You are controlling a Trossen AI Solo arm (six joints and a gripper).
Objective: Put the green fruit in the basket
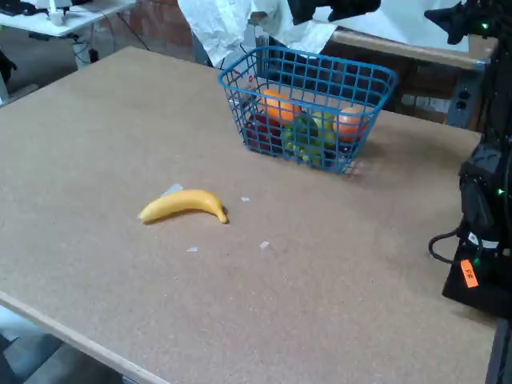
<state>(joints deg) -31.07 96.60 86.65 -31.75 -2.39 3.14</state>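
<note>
Brown table (96, 144), yellow banana (184, 205) lying alone near the middle, blue basket (309, 106) further back, green fruit (302, 130) inside it among orange and red fruit, black arm (485, 200) at the right edge, its fingers hidden, cannot tell if they hold anything

Soft, even indoor light fills the fixed view, moderately bright, with no single strong source apparent. The brown table (120, 144) is lit uniformly and shows no glare. Shadows are faint: a thin, diffuse one hugs the underside of the banana (184, 205), and another sits just beneath the basket (308, 104). The whole picture is slightly soft and grainy (low resolution), so the fruit inside the basket blurs into patches of colour. White material (232, 28) at the top is bright, nearly washed out. The dark equipment (484, 200) at the right edge loses detail in shadow.
</note>
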